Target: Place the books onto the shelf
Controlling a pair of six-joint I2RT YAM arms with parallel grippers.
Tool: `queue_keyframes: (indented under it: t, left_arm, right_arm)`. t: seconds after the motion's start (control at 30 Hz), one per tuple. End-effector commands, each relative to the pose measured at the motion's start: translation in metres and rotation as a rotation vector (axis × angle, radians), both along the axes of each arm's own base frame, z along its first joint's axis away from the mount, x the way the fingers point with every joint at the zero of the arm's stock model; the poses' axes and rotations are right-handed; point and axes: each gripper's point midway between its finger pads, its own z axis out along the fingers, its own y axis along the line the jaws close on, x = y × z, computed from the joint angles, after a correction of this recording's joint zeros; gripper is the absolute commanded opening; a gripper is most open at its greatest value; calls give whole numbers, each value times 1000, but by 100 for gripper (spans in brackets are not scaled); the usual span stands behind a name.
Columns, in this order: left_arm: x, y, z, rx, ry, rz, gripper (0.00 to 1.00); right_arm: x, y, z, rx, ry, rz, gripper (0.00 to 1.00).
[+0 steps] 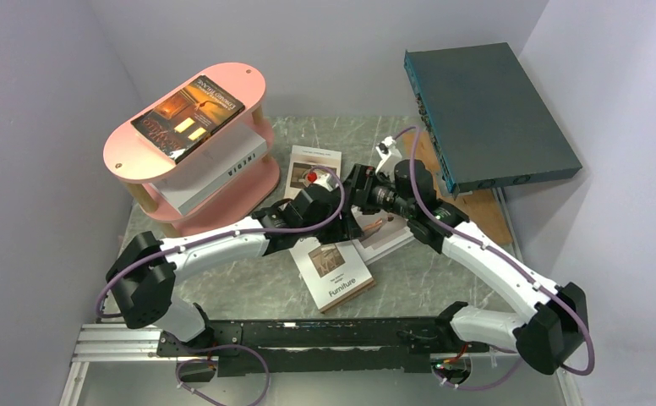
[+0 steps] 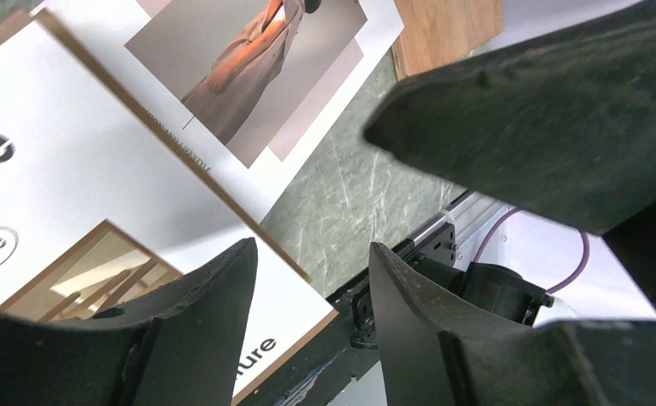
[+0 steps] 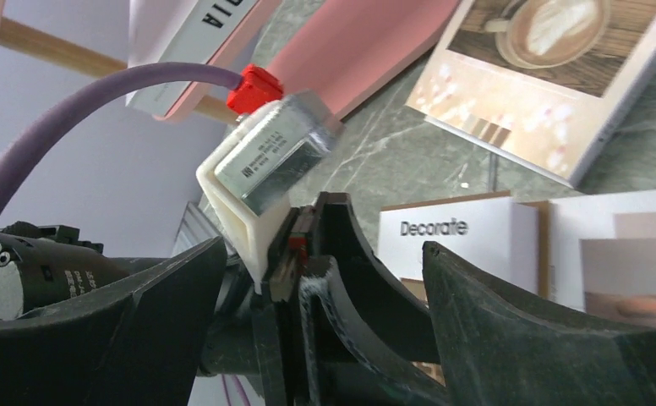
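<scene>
The pink shelf stands at the back left. A dark orange-brown book lies on its top tier and a white book on the middle tier. On the table lie three white books: one with a coffee photo, the "Decorate Furniture" one, and one with a figure in an orange coat. My left gripper hovers open over the Decorate book's corner, nothing between its fingers. My right gripper faces it, open wide, with the left gripper's body showing between its fingers.
A large dark teal box leans at the back right over a brown wooden board. A metal rail runs along the near edge. Grey walls close in on the left, back and right.
</scene>
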Motion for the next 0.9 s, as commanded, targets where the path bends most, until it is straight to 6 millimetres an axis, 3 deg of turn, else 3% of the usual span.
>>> queue_keyframes:
  t: [0.0, 0.3, 0.57, 0.73, 0.87]
  left_arm:
    - [0, -5, 24, -68, -65, -24, 57]
    - [-12, 6, 31, -67, -91, -62, 58]
    - [-14, 24, 48, -37, -142, -46, 62]
    - [-3, 57, 88, 30, -263, 27, 65]
    - [1, 87, 125, 46, -355, 98, 67]
  right_arm:
    - [3, -28, 12, -49, -37, -107, 91]
    - [-5, -88, 11, -113, -34, -336, 99]
    - [-12, -118, 17, -137, -24, -407, 100]
    - [-22, -123, -9, -106, 76, -360, 100]
    - [-42, -114, -50, -26, 227, -265, 100]
